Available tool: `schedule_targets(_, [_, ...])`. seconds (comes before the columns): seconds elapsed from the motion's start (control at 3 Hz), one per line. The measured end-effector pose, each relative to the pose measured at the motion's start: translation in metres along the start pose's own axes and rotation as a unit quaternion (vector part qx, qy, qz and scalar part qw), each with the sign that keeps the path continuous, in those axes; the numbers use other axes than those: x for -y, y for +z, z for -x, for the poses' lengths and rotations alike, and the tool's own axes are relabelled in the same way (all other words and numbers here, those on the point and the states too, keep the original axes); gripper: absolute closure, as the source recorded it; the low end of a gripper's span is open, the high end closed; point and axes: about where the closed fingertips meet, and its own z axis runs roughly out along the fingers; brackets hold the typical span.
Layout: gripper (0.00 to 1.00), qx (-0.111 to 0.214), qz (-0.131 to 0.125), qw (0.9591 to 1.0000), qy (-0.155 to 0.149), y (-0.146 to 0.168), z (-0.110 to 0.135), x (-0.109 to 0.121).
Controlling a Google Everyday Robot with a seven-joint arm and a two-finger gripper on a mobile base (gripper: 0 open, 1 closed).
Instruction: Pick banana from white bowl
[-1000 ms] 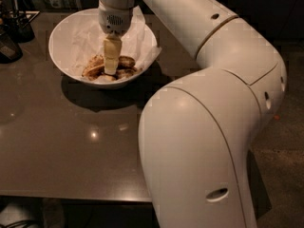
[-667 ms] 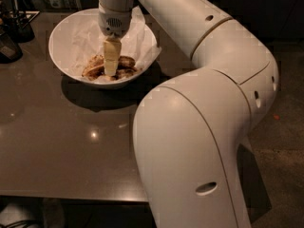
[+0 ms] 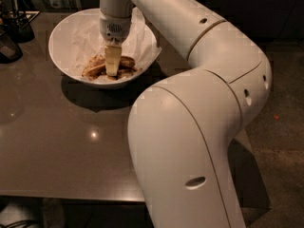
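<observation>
The white bowl point(image 3: 71, 65) stands at the far left of the dark table, lined with crumpled white paper. The banana point(image 3: 95, 68), brown and mottled, lies across the bowl's bottom. My gripper point(image 3: 111, 71) points straight down into the bowl, its tip low on the middle of the banana. Only one pale finger faces the camera, and it hides the banana's middle. The big white arm fills the right and centre of the view.
Small dark containers point(image 3: 12, 30) stand at the table's far left edge, next to the bowl. The table's near edge point(image 3: 71, 194) runs along the bottom left. The floor point(image 3: 285, 127) shows on the right past the arm.
The arm's near links have shifted slightly to the left. The gripper has moved slightly down on the banana in the bowl.
</observation>
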Motion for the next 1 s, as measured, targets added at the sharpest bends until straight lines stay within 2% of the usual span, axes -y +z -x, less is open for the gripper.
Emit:
schedule_targets(0.33, [0.72,-0.011,-0.007,0.9999,0.002,0.002,-0.009,-0.002])
schedule_targets(0.67, [0.96,-0.009,-0.009,0.9999,0.002,0.001,-0.007,-0.001])
schedule_targets(1.0, [1.0,0.005,-0.035,0.9993,0.01,-0.014,-0.012,-0.005])
